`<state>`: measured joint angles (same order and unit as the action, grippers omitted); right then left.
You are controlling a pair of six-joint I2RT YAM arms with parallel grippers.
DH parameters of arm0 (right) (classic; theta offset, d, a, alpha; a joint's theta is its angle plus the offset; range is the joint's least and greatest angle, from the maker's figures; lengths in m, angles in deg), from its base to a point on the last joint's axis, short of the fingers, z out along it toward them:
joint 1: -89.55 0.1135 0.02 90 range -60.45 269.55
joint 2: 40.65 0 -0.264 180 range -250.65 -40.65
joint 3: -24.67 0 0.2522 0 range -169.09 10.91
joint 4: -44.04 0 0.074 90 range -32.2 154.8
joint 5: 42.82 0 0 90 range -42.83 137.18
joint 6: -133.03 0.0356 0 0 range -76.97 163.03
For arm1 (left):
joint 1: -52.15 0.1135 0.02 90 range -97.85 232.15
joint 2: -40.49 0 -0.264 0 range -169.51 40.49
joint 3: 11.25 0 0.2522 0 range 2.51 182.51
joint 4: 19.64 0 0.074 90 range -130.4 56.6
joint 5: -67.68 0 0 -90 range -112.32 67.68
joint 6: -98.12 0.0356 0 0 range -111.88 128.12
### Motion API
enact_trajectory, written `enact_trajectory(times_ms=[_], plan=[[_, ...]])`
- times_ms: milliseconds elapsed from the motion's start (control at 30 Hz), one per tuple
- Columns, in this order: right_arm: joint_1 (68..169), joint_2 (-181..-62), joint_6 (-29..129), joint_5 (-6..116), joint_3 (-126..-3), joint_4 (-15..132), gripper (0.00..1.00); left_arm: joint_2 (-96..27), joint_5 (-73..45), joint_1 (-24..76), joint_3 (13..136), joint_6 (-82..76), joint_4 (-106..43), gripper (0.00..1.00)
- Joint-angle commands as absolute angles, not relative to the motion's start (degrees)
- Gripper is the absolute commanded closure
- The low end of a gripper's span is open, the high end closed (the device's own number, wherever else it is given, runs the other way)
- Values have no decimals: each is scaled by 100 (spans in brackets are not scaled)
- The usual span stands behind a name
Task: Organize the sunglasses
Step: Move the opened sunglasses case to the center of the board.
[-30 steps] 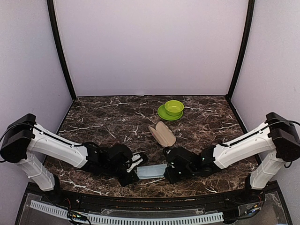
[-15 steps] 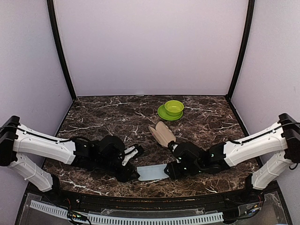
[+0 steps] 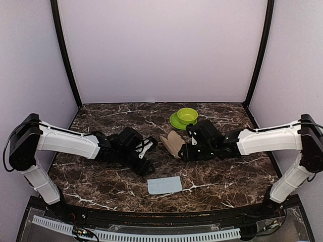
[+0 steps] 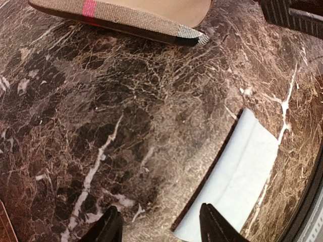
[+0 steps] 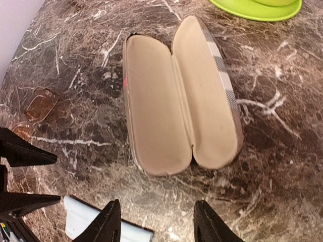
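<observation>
The open beige sunglasses case (image 3: 174, 142) lies mid-table, empty inside; it fills the right wrist view (image 5: 176, 96), and its checked edge shows in the left wrist view (image 4: 126, 17). The sunglasses (image 5: 39, 106), with brown lenses, lie left of the case, beside the left gripper's fingers (image 5: 22, 154). A folded pale blue cloth (image 3: 165, 185) lies flat near the front edge and shows in both wrist views (image 4: 237, 176) (image 5: 83, 222). My left gripper (image 3: 147, 160) (image 4: 161, 227) is open and empty above the marble, between sunglasses and cloth. My right gripper (image 3: 182, 151) (image 5: 156, 222) is open and empty at the case's near end.
A green bowl (image 3: 187, 115) stands on a green plate (image 3: 176, 122) behind the case. The dark marble table (image 3: 101, 131) is walled by purple panels at the back and sides. The black front edge (image 3: 161, 209) runs just behind the arm bases.
Both grippers have let go of the cloth and moved back from the front edge toward the case. The cloth now lies flat alone.
</observation>
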<state>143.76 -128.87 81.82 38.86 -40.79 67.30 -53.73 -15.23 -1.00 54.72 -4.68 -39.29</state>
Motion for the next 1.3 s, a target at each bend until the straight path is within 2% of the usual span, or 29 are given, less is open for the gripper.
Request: enact_trajectory(times_ms=[0,200,367,633,933,1067,1267], plan=[[14184,-13588,7731,4248,-4900,6684,49,-5503,-1445,20,5716,-332,-4120,46],[14017,-14498,7492,4587,-5897,6872,44,-5551,-1478,128,5626,-404,-4062,46],[13909,-15136,7125,4859,-6559,7142,46,-5409,-1469,237,5501,-453,-4036,46],[13886,-15529,6564,5106,-6982,7497,63,-5248,-1500,321,5359,-442,-3989,46],[13883,-15396,6014,5409,-6842,7678,85,-5363,-1451,354,5435,-380,-3979,46],[13886,-15267,5792,5493,-6661,7708,90,-5382,-1458,363,5448,-399,-3980,46],[13924,-14995,5227,5703,-6329,7866,93,-5339,-1466,381,5460,-416,-4019,46]])
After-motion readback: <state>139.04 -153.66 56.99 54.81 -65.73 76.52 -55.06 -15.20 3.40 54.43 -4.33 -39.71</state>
